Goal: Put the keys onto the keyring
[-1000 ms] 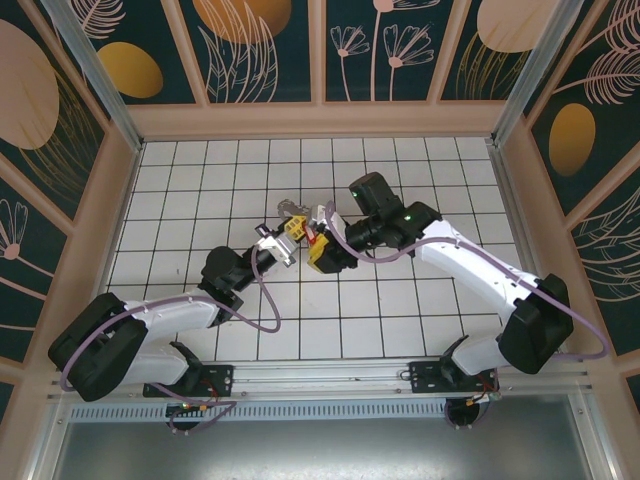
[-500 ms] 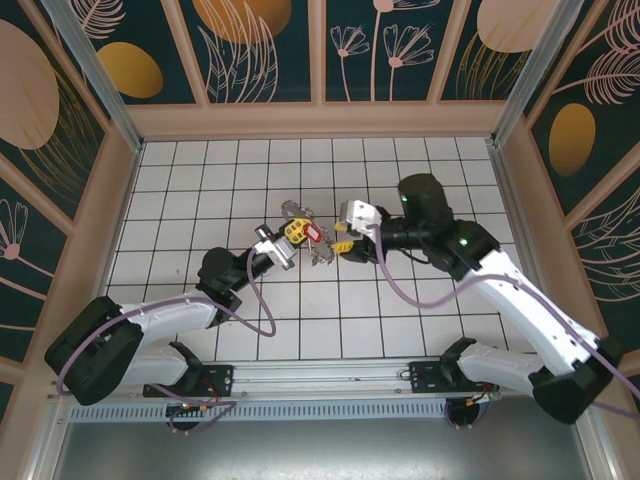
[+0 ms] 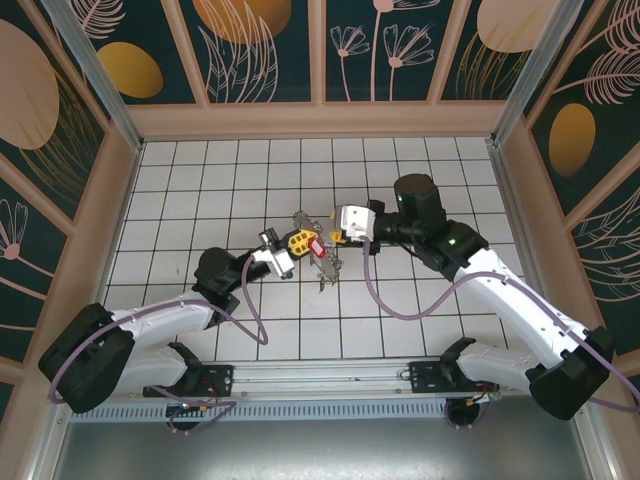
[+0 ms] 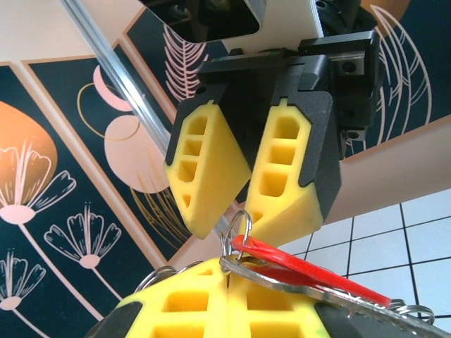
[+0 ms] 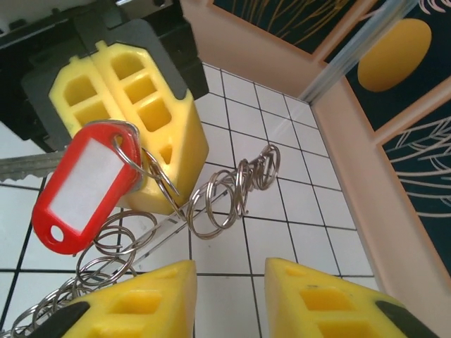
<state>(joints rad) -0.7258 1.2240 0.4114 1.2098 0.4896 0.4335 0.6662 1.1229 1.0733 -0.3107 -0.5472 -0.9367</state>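
You can pass along the table [image 3: 180,190] edges; mid-table the left gripper [image 3: 300,240] and its dangling keyring [image 3: 325,262] block you

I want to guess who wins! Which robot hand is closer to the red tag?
Left. The left gripper is shut on the keyring that the red tag dangles from, right beside its fingers. The right gripper faces the tag with open fingers, a gap away.

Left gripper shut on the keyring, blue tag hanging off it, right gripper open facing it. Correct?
No: the tag is red, not blue, as the right wrist view shows. The rest stands: left gripper shut on the keyring, right gripper open facing it.
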